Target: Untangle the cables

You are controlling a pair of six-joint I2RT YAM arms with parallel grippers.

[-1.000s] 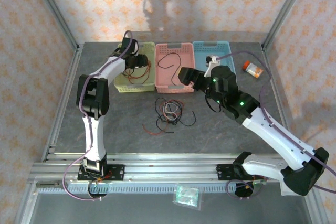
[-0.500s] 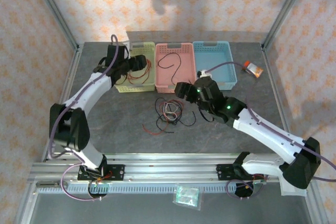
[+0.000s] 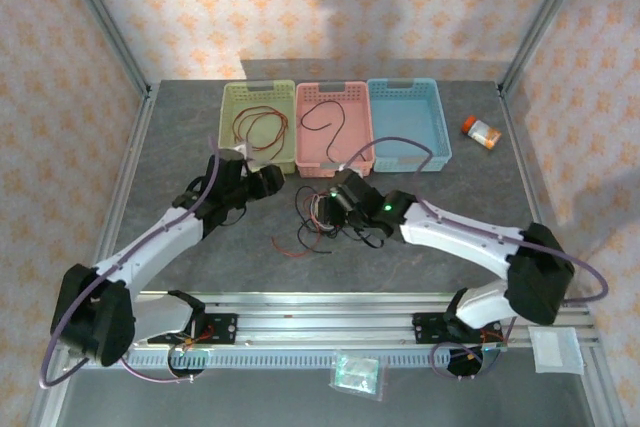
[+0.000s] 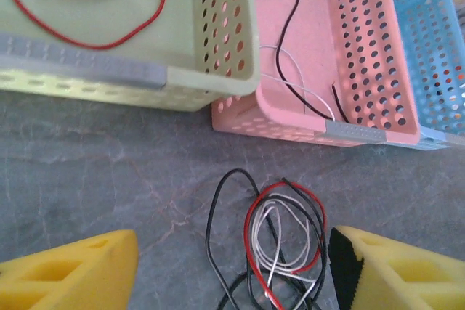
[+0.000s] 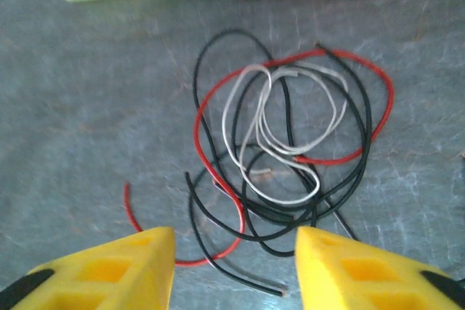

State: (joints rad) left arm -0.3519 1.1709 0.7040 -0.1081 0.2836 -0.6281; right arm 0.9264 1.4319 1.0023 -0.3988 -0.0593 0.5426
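Red cable (image 4: pixel 98 46) in green basket (image 4: pixel 218 78), L wrist cam; tangled cables (image 5: pixel 283 150), R.

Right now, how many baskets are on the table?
3, side by side along the far side of the table: the green basket on the left, the pink basket in the middle, the blue basket on the right.

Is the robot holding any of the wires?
No, nothing. The left gripper and right gripper have open jaws; the cables lie loose on the table.
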